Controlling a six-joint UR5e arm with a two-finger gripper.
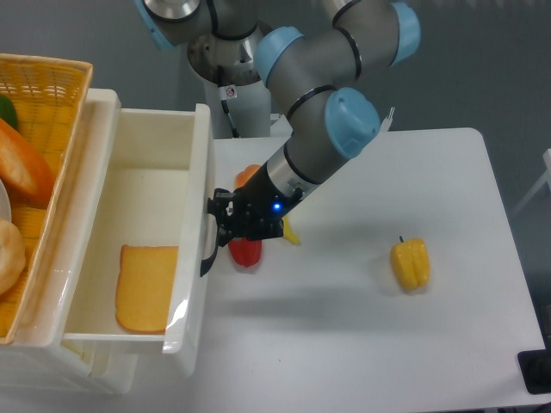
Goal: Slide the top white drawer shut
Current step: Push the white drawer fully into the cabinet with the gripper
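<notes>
- White plastic top white drawer [129, 172] stands part open at frame left.
- Gripper [217, 225] presses against its front panel; claw is closed.

No text can be read. A small white sticker with a red mark [230, 91] sits on the robot's base column [232, 103], its print too small to make out.
</notes>
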